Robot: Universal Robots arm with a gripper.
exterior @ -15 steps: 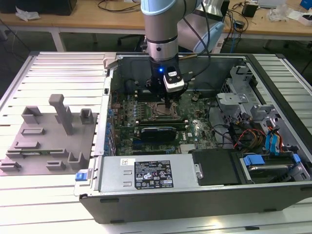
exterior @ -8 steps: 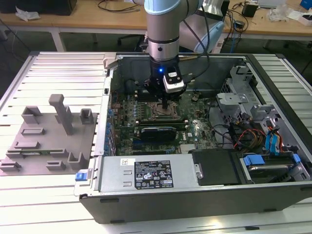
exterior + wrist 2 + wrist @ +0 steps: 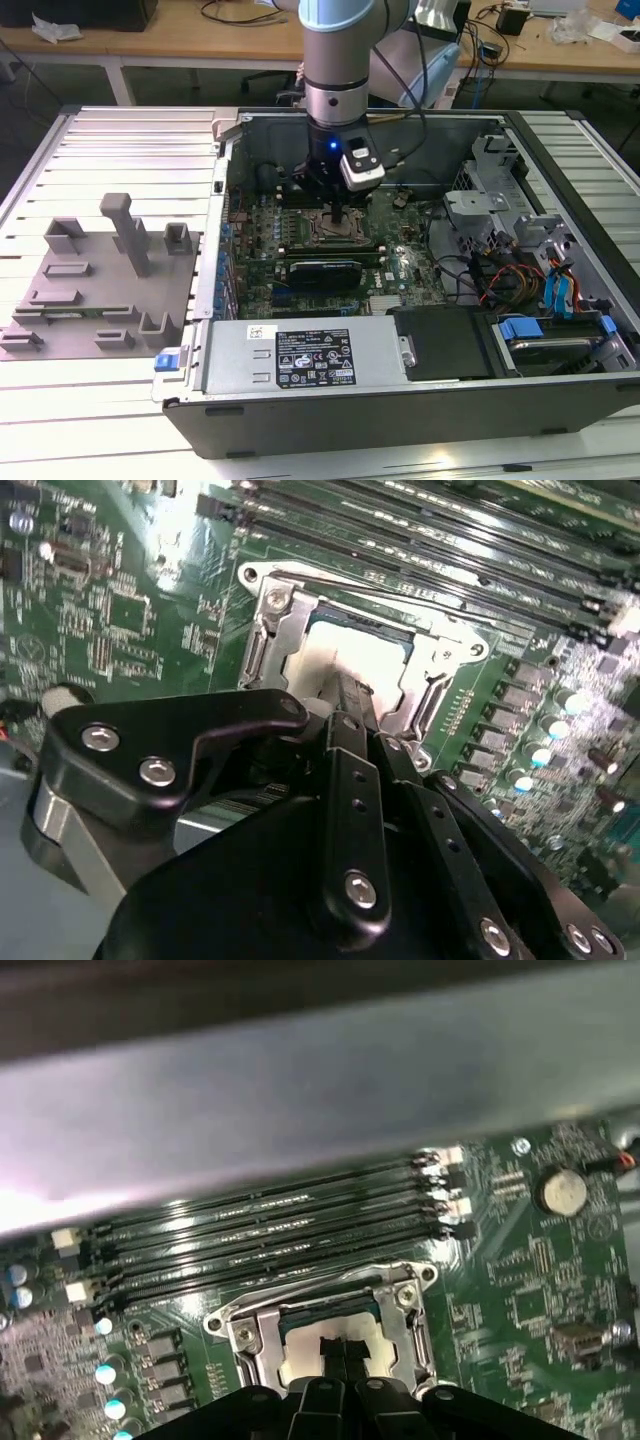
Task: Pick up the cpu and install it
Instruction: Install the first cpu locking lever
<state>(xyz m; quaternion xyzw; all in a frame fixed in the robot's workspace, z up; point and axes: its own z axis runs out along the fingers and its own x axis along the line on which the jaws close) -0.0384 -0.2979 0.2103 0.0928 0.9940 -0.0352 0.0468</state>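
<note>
The tool (image 3: pixel 341 214) reaches down inside the open computer case (image 3: pixel 560 400), its fingers closed together on the cpu (image 3: pixel 330 660). The cpu sits within the metal socket frame (image 3: pixel 440 665) on the green motherboard (image 3: pixel 130 630), beside the memory slots (image 3: pixel 270 1230).

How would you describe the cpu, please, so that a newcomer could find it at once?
Start at the open black computer case and its green motherboard. Under the arm's black end effector sits a silver metal socket frame; the cpu is the pale, shiny square inside it, unlike the dark memory slots beside it.
</note>
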